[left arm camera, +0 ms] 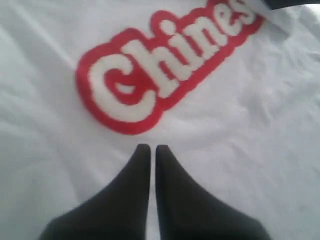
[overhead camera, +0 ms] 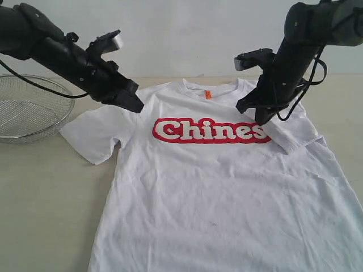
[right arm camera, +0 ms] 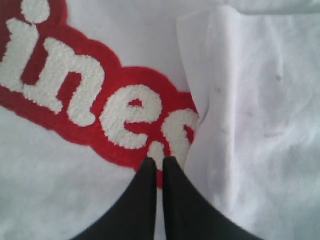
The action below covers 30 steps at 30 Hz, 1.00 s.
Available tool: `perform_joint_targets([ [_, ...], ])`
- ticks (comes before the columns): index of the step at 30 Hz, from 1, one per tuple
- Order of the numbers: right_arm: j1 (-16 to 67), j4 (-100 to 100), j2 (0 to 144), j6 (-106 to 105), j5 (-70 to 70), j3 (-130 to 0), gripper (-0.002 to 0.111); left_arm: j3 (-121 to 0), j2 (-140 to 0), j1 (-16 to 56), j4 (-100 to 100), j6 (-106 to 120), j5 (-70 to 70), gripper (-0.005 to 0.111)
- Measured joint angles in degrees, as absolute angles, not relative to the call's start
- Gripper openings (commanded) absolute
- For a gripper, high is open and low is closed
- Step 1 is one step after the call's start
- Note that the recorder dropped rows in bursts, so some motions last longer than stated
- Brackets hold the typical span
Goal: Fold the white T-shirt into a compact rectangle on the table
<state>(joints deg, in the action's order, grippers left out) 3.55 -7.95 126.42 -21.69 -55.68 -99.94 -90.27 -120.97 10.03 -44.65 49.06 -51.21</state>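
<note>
Shirt lies flat, print up, on the table.

Exterior view: we find its long axis running from the collar at the far side toward the camera. The right sleeve is folded inward; the left sleeve lies spread toward the basket. The left claw hangs by the left shoulder, the right claw at the end of the lettering.

Left wrist view: left claw pressed together, empty.

Right wrist view: right claw likewise together, empty, at the folded sleeve's edge.

We judge the left sleeve comes next; it lies outward of the left claw, the nearer one.
</note>
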Motion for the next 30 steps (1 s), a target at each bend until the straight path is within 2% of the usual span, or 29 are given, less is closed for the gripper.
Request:
perform_joint_targets([
  [6,3.55,-9.31,126.42,-21.66,-55.5,-99.94,0.0,-90.27,-120.48,9.69,-34.5,42.37,-42.82,0.004],
  [19,3.55,-9.99,126.42,-21.53,-54.87,-99.94,0.0,-86.83,-123.31,6.73,-31.95,32.21,-44.84,0.004],
  [25,3.55,-9.99,126.42,-21.53,-54.73,-99.94,0.0,-81.06,-117.32,7.33,-31.77,34.75,-49.76,0.004],
  [30,3.55,-9.99,126.42,-21.93,-55.23,-99.94,0.0,-68.89,-105.16,4.86,-18.08,21.73,-42.83,0.004],
])
